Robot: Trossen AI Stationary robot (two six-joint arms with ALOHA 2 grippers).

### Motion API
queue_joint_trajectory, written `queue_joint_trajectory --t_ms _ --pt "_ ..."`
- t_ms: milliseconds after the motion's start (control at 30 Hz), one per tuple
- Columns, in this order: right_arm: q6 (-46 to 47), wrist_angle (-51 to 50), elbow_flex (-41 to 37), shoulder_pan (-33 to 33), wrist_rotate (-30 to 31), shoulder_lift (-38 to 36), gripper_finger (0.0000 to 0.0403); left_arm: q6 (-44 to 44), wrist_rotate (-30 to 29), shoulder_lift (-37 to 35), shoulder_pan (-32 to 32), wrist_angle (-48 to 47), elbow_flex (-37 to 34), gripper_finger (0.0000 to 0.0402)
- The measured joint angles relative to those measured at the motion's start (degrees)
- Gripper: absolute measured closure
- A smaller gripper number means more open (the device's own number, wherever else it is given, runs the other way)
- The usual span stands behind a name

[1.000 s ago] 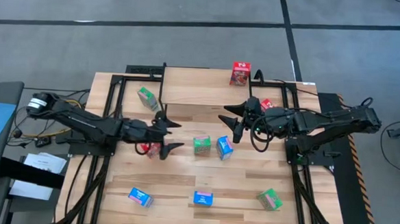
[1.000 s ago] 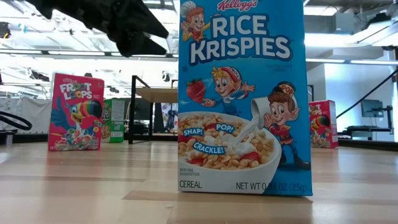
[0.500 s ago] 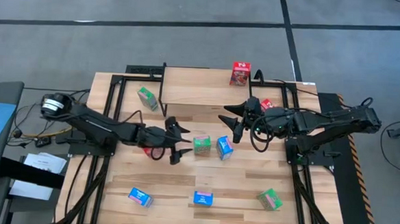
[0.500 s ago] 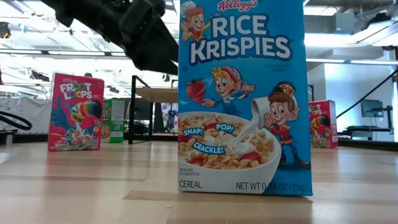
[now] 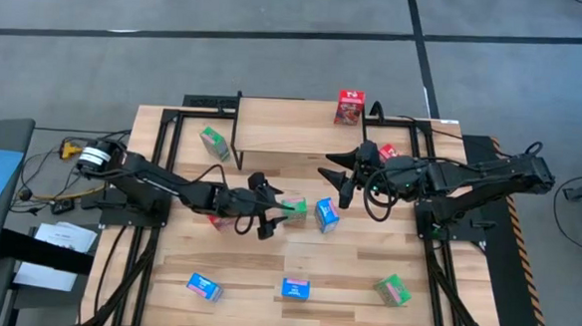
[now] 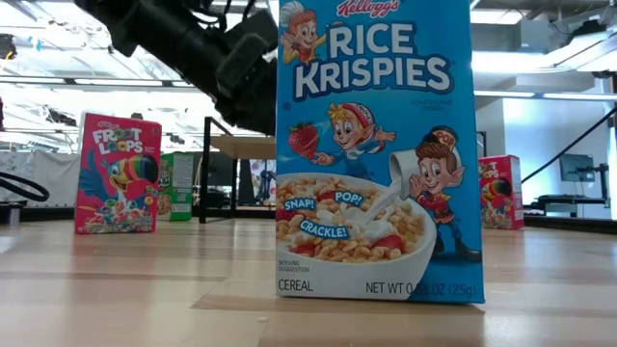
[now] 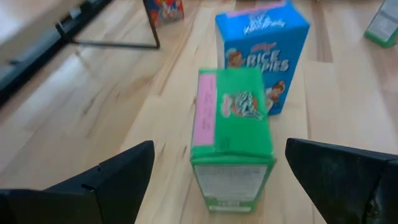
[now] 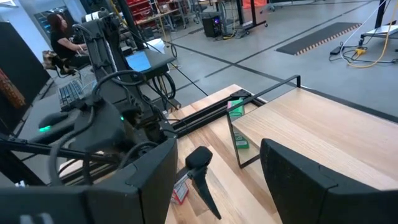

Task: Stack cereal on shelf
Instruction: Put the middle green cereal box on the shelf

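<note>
Counter: slatted wood, cereal boxes scattered on it.
Shelf: far centre, one red box on top.
Left end effector: fingers spread, flanking green box at counter centre.
Right end effector: part-spread, empty, right of centre.

green box between open left hand fingers, blue box just beyond

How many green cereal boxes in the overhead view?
3: one left of the shelf, one mid-table between the open left gripper's fingers, one front right. None seems hidden.
</note>
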Motion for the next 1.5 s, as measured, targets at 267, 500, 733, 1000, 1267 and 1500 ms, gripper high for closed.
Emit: queue_joint_trajectory --t_ms 267,500,733,1000,1267,1500 --pt "0.01 -0.02 0.0 0.0 0.0 0.0 0.0147 -0.2 1.57 0.92 0.63 0.75 -0.07 0.0047" --pt "0.02 -0.04 0.0 0.0 -0.01 0.0 0.0147 -0.53 5.54 1.38 2.04 1.14 -0.07 0.0078" --pt "0.02 -0.04 0.02 0.0 -0.01 0.0 0.0147 -0.5 6.5 1.4 2.55 2.15 -0.07 0.0144" --pt "0.03 -0.73 0.02 0.0 -0.01 0.0 0.0147 -0.56 6.69 1.4 2.55 2.31 -0.07 0.018" --pt "0.11 -2.15 0.02 0.09 -0.01 0.0 0.0147 -0.05 6.69 1.4 2.53 2.33 -0.07 0.0201" --pt "0.09 -2.14 0.02 1.39 -0.03 0.0 0.0147 -0.05 6.71 1.38 2.53 2.33 -0.07 0.0206"
